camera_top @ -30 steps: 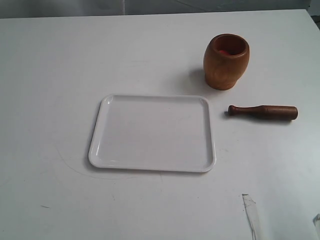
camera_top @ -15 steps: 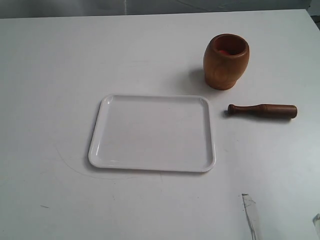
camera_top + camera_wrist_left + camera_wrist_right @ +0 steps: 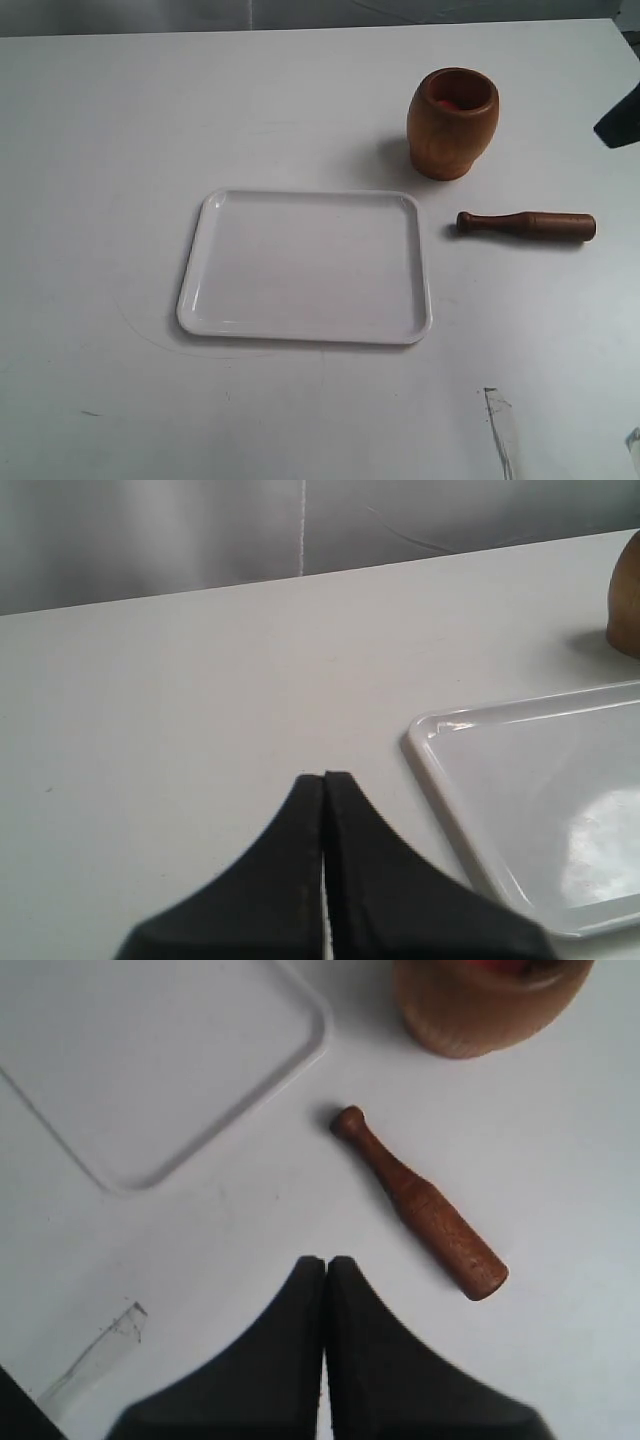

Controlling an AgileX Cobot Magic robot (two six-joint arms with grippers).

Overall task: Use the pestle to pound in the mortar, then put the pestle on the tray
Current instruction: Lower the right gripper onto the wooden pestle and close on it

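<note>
The brown wooden mortar (image 3: pixel 452 122) stands upright at the back right of the table, something red showing inside it. The dark pestle (image 3: pixel 526 224) lies flat in front of it, knobbed handle toward the white tray (image 3: pixel 306 266). My right gripper (image 3: pixel 325 1261) is shut and empty, hovering above the table short of the pestle (image 3: pixel 420 1203); the mortar (image 3: pixel 487 1005) and tray corner (image 3: pixel 300 1040) show beyond. A dark part of the right arm (image 3: pixel 622 118) pokes in at the exterior view's right edge. My left gripper (image 3: pixel 324 777) is shut and empty, held well above the table, away from the tray.
A strip of clear tape (image 3: pixel 503 430) is stuck to the table near the front right, also in the right wrist view as the tape (image 3: pixel 95 1358). The table's back edge (image 3: pixel 300 575) meets a grey backdrop.
A dark part of the right arm has come into the exterior view at the right edge. The pestle, mortar and tray have stayed in place.
</note>
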